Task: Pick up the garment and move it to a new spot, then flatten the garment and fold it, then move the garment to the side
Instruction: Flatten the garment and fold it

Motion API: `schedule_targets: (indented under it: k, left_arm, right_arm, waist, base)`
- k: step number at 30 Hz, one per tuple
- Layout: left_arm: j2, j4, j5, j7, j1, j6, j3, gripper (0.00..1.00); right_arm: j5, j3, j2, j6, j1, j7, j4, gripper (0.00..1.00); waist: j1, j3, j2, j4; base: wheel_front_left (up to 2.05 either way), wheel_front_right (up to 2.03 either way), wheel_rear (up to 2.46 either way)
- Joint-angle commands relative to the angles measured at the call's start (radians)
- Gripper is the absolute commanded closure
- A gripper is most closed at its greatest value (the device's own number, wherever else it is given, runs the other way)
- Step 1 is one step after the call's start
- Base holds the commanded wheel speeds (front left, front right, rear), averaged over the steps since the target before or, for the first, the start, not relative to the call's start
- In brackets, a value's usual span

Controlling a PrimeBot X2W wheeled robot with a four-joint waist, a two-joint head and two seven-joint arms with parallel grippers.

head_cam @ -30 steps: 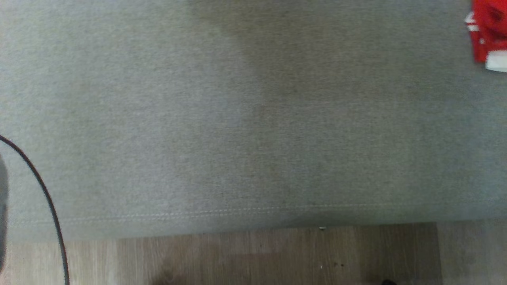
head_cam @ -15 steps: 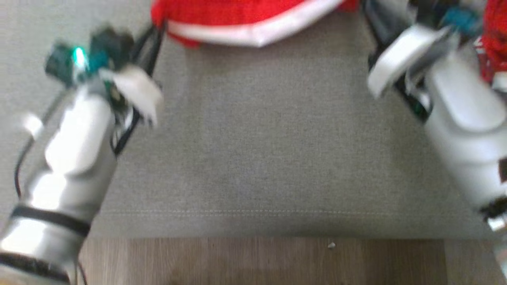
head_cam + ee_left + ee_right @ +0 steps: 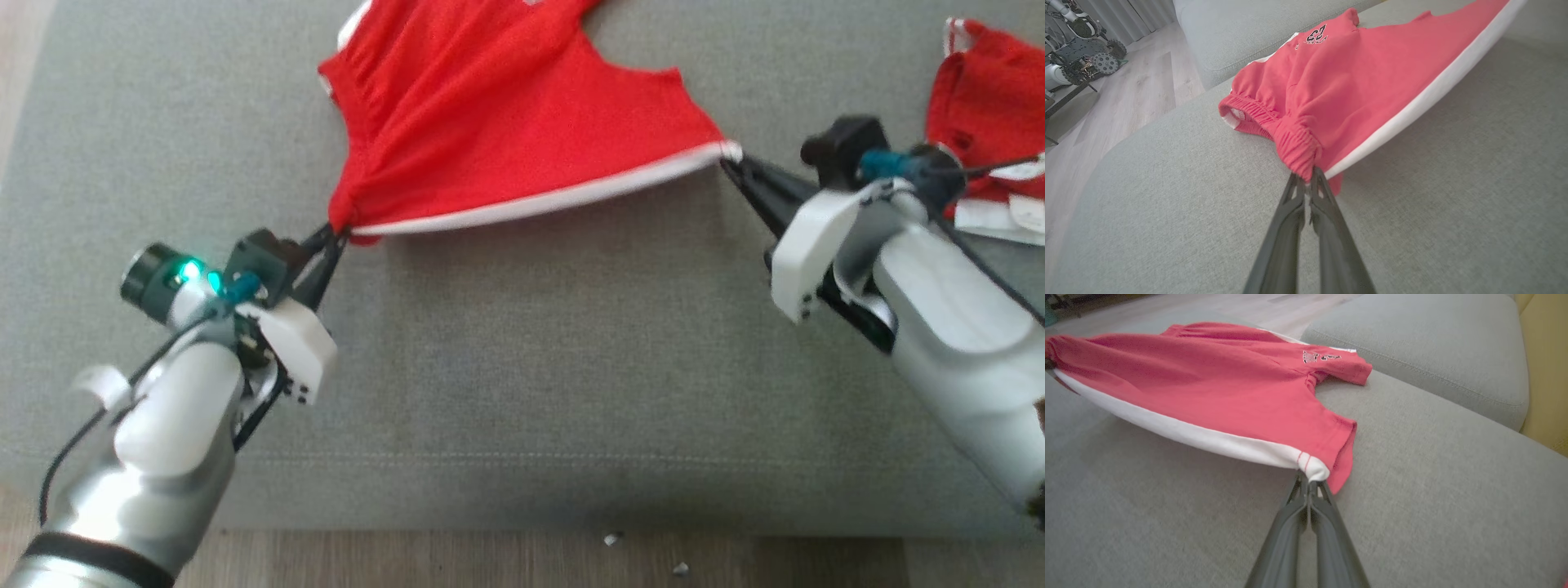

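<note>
Red knit shorts w/ white side stripe (image 3: pixel 506 139) lie spread on the grey fabric sofa cushion (image 3: pixel 531 351), pulled taut betw. both arms, striped edge raised off the cushion. L gripper (image 3: pixel 333 235): jaws clamped on the elastic waistband corner (image 3: pixel 1298 151). R gripper (image 3: pixel 729 163): jaws clamped on the white hem corner (image 3: pixel 1314 469). A 2nd red-and-white garment (image 3: pixel 984 122) lies at far R, apart. Wood floor (image 3: pixel 490 563) runs along the cushion's front edge.

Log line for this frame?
left gripper: shut on red shorts waistband | right gripper: shut on hem corner | striped edge: taut above grey sofa
</note>
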Motion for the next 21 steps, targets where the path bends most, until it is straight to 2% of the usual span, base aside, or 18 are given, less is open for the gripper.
schedule_targets:
  k: [1,10,18,21]
  left_arm:
    - [0.049,-0.036,0.007,-0.012,-0.011,0.009,0.029,1.00]
    - [0.054,-0.073,0.018,-0.012,0.060,0.008,0.003,1.00]
    - [0.074,-0.103,-0.008,-0.010,0.128,-0.002,-0.042,1.00]
    - [0.087,-0.128,-0.029,0.004,0.158,-0.005,-0.059,1.00]
  right_arm:
    - [0.029,0.037,-0.032,0.003,0.032,0.026,-0.031,1.00]
    - [0.154,0.171,-0.135,0.003,0.072,0.148,-0.111,1.00]
    - [0.244,0.225,-0.263,0.003,0.119,0.325,-0.288,1.00]
    - [0.242,0.228,-0.315,0.003,0.148,0.411,-0.359,1.00]
  waist:
    - [0.0001,-0.029,-0.0001,0.001]
    - [0.0001,-0.084,-0.0001,0.001]
    - [0.0001,-0.131,-0.0001,0.000]
    - [0.0001,-0.144,-0.0001,0.001]
  base:
    - [0.00,0.00,0.00]
    - [0.00,0.00,0.00]
    - [0.00,0.00,0.00]
    - [0.00,0.00,0.00]
